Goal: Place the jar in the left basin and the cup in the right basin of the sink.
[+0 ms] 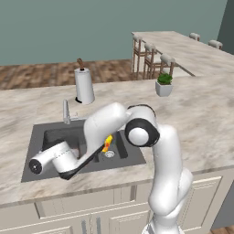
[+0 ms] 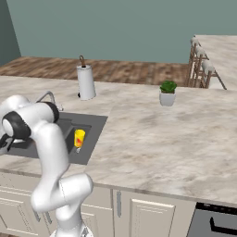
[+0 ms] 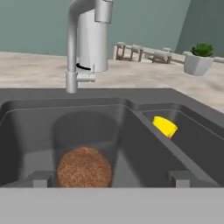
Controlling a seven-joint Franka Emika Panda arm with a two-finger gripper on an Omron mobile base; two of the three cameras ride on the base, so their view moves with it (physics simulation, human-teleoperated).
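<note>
Jar (image 3: 83, 167) sits in the left basin (image 3: 39, 131), cup (image 3: 165, 126) in the right; gripper (image 3: 111, 178) fingers spread, released.

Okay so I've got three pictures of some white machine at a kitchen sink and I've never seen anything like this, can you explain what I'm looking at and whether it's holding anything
It is a computer-rendered kitchen with a white robot arm on a rolling base. Two pictures look over the arm from behind, one from its left and one from its right. The third comes from a camera on the hand, looking into the dark double sink past the tap. The gripper is open and holds nothing. A brown jar sits in the wider left basin, just in front of the fingers. A yellow cup is in the narrower right basin. On the counter stand a paper-towel roll and a potted plant.
</note>
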